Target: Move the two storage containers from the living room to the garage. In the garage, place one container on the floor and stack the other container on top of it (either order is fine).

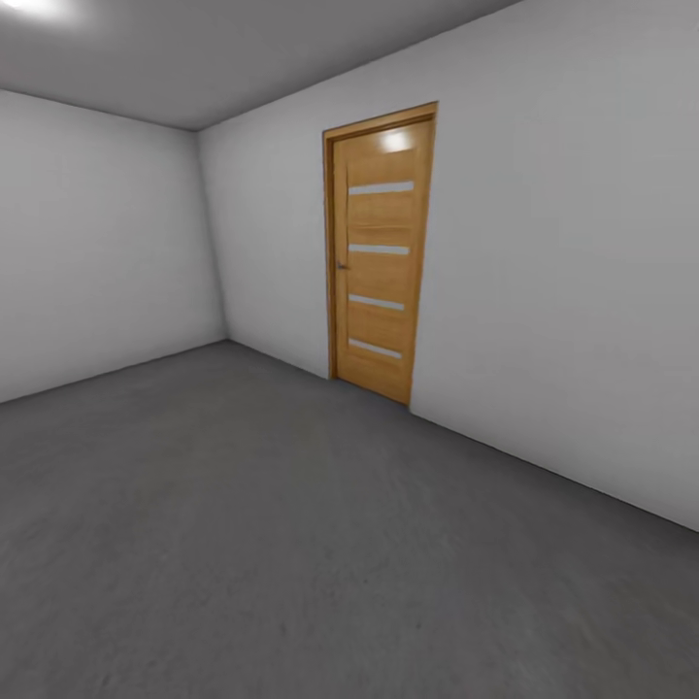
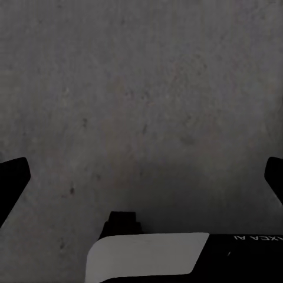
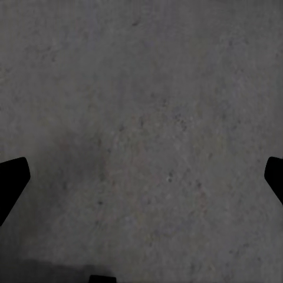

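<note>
Garage, grey concrete floor, closed wooden door in the white wall ahead, left gripper and right gripper both wide open holding nothing, no containers here, risk: door blocks the way out

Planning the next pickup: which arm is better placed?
Neither stands out: left gripper and right gripper both hang open, empty, over the dark grey speckled concrete floor, facing a closed wooden door.
</note>
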Controlling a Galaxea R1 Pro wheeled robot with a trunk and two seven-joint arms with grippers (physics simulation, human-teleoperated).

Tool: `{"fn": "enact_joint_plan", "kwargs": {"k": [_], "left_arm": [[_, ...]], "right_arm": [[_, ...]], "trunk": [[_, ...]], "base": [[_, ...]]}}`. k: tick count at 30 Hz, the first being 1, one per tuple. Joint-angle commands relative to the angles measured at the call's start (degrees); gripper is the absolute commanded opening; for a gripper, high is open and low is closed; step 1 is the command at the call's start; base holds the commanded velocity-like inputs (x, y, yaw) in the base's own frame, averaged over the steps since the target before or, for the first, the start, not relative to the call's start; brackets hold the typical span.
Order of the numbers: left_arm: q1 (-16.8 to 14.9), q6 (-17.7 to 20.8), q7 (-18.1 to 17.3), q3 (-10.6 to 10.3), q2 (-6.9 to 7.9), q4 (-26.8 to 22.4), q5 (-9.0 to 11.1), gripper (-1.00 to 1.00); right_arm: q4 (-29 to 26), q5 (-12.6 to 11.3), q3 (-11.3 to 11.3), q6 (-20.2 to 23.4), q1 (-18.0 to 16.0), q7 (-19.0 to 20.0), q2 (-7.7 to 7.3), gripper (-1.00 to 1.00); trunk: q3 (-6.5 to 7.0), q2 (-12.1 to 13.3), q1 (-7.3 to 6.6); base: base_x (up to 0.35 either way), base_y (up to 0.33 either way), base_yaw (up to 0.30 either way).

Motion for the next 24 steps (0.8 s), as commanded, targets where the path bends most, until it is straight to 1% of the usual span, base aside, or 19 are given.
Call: {"fn": "enact_joint_plan", "kwargs": {"k": [1, 8, 24], "left_arm": [[0.0, 0.4, 0.1, 0.0, -0.02, -0.2, 0.0, 1.00], [0.0, 0.4, 0.1, 0.0, -0.02, -0.2, 0.0, 1.00], [0.0, 0.4, 0.1, 0.0, -0.02, -0.2, 0.0, 1.00]], "right_arm": [[0.0, 0.4, 0.0, -0.2, 0.0, 0.0, -0.01, 1.00], [0.0, 0.4, 0.0, -0.1, 0.0, 0.0, -0.01, 1.00], [0.0, 0.4, 0.0, -0.2, 0.0, 0.0, -0.01, 1.00]], "trunk": [[-0.05, 0.0, 0.04], [-0.05, 0.0, 0.04], [-0.05, 0.0, 0.04]], "base": [[0.327, 0.132, -0.001], [0.327, 0.125, 0.000], [0.327, 0.077, 0.000]]}}
